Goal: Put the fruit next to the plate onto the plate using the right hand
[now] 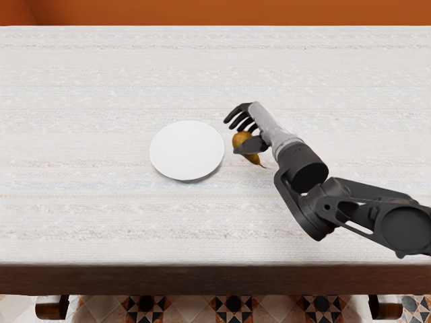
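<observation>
In the head view, the right hand (248,129) is seen over a pale table (101,81), its arm (337,205) entering from the right edge and bending at a dark elbow below the wrist. The fingers (236,118) are fanned and curled downward at their tips, and the thumb (246,146) is laid across the fruit (240,140). The yellow-brown fruit is gripped between them. It is found just beneath the fingers on their near side. Part of it shows above the thumb and a narrower end shows below it. Whether the fruit is raised off the table surface cannot be told.

A white plate (186,150) is seen just beside the fingertips, on their left side. The fruit is placed between the plate's rim and the wrist, and a thin strip of table is left showing between fruit and plate.
</observation>
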You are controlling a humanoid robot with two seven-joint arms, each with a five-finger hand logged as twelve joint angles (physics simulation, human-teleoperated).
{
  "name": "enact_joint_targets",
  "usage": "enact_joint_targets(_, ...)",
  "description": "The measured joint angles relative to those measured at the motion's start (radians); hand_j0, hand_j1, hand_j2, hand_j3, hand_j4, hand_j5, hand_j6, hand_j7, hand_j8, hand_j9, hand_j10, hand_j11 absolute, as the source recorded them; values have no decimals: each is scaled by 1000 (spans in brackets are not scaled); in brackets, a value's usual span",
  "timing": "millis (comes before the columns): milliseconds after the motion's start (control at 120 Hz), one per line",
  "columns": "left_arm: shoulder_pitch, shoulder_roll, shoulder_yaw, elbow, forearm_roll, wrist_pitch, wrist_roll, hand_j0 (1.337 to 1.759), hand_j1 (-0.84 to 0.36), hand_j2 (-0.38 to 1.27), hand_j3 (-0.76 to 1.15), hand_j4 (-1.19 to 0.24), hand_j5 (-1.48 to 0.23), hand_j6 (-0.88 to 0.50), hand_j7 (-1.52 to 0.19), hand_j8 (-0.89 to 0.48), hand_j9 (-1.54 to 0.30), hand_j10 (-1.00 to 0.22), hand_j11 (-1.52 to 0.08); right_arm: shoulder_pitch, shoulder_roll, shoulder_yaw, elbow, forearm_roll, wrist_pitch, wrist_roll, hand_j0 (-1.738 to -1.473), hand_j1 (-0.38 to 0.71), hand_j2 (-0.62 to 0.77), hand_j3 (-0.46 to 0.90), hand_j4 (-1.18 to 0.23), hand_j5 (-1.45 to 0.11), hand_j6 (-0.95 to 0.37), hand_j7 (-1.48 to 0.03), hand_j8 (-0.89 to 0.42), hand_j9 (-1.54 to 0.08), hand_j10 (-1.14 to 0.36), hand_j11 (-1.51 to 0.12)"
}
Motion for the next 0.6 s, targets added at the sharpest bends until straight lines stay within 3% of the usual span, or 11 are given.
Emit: enact_joint_targets(600, 0, 0, 0, 0, 0, 0, 0, 1658, 349, 0, 0, 0, 0, 0, 0, 0, 0, 0, 0, 27, 77, 1, -27, -2, 0, 0, -1657, 265, 194, 0, -603, -793, -606, -787, -545, -795, -528, -785)
